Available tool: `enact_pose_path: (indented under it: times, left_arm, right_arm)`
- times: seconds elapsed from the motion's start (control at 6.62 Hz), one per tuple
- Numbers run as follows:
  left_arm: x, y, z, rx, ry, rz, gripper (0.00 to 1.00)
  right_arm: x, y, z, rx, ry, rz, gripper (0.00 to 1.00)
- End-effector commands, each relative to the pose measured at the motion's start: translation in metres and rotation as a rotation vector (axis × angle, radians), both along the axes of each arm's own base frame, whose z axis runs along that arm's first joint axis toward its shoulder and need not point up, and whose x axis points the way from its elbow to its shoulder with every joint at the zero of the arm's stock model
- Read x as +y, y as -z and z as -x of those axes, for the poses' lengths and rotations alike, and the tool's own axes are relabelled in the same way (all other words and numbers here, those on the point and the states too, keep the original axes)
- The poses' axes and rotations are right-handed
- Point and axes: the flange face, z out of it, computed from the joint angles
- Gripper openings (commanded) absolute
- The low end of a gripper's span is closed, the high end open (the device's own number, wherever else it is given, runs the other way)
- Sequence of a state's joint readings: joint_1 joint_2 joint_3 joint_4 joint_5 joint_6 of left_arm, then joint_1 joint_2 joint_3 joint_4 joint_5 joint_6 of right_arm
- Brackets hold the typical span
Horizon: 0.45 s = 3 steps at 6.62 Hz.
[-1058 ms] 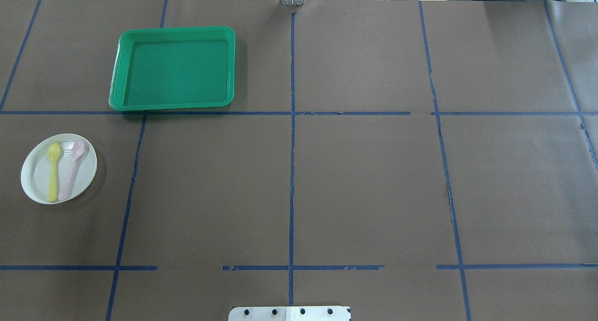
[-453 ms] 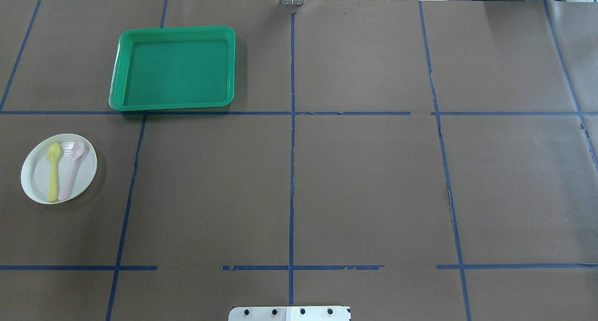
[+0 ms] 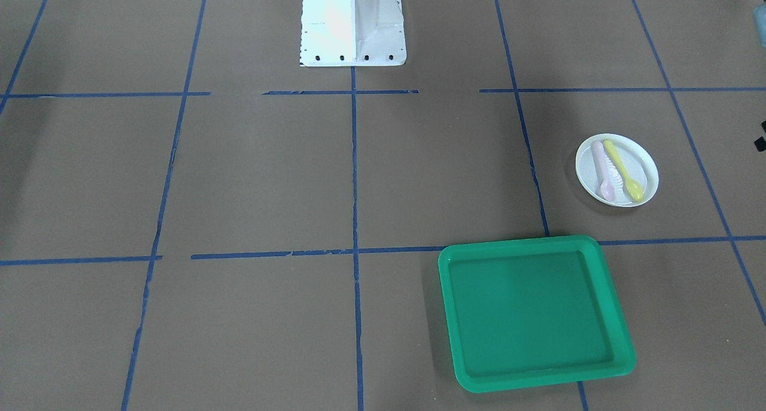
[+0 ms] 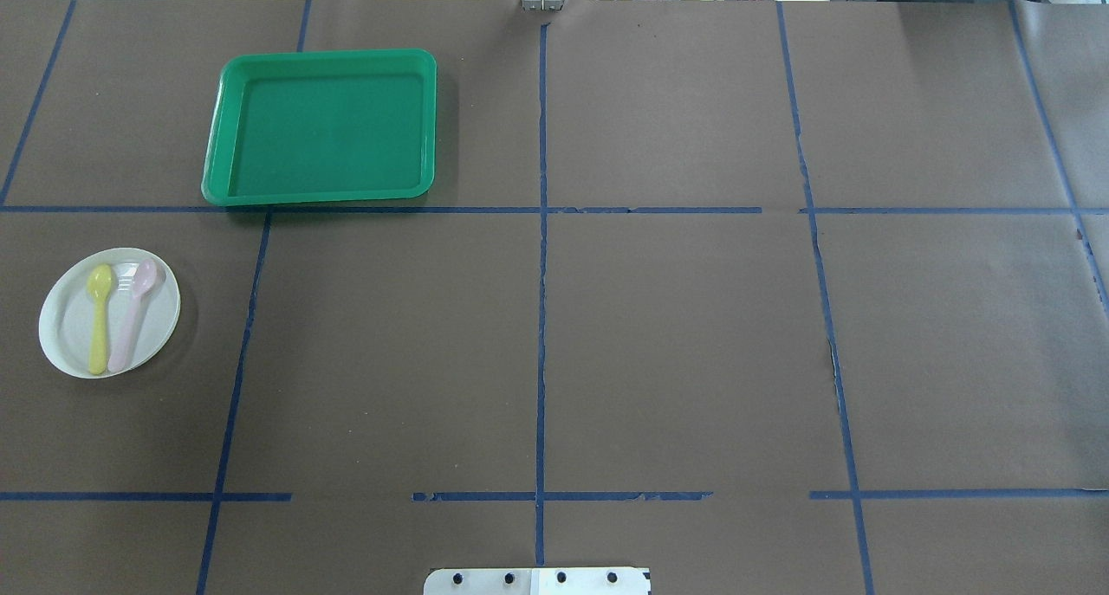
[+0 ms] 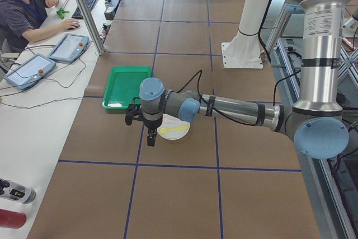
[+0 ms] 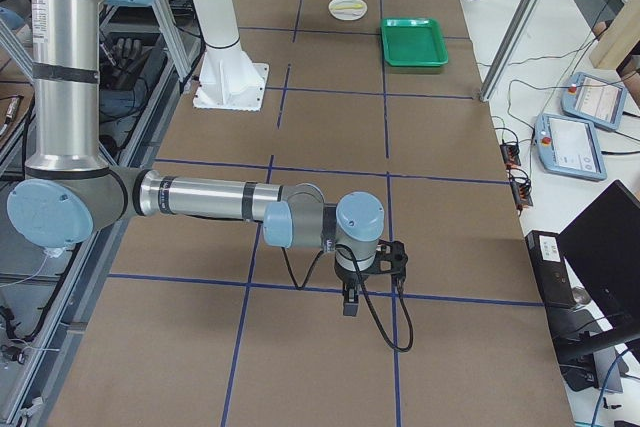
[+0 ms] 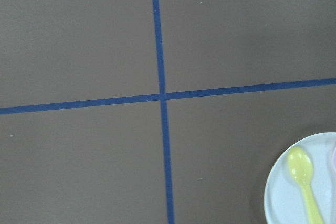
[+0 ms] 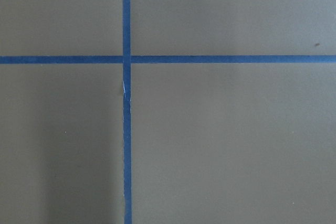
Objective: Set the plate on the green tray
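The small white plate [image 4: 65, 326] with a yellow spoon [image 4: 100, 318] and a pale pink spoon [image 4: 132, 313] lies on the brown table at the left. It also shows in the front view [image 3: 645, 169], the left side view [image 5: 166, 135] and the left wrist view [image 7: 281, 198]. The empty green tray [image 4: 321, 127] lies further back [image 3: 529, 309] [image 5: 126, 82]. My left gripper [image 5: 150, 140] hangs just beside the plate; I cannot tell if it is open. My right gripper [image 6: 349, 304] hangs far off on the right side; I cannot tell its state.
Blue tape lines cross the brown table cover. The foot of a white post stands at the near middle edge. An operator [image 5: 22, 9] sits at a side desk with two tablets [image 5: 67, 46]. A monitor [image 6: 605, 247] stands beyond the right end.
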<state>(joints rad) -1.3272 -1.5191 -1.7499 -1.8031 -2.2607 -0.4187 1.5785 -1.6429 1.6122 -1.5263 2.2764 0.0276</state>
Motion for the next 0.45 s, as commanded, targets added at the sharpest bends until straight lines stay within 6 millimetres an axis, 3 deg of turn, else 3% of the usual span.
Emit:
enact_pose_path:
  times: [0.0,0.3]
  left_arm:
    - [0.013,-0.020,-0.053,0.031,0.030,0.015,1.00]
    - [0.034,-0.063,-0.082,0.073,0.038,0.027,1.00]
  right_arm:
    - [0.000,0.000,0.000,0.000,-0.001,0.001,1.00]
    - [0.000,0.000,0.000,0.000,0.000,0.000,1.00]
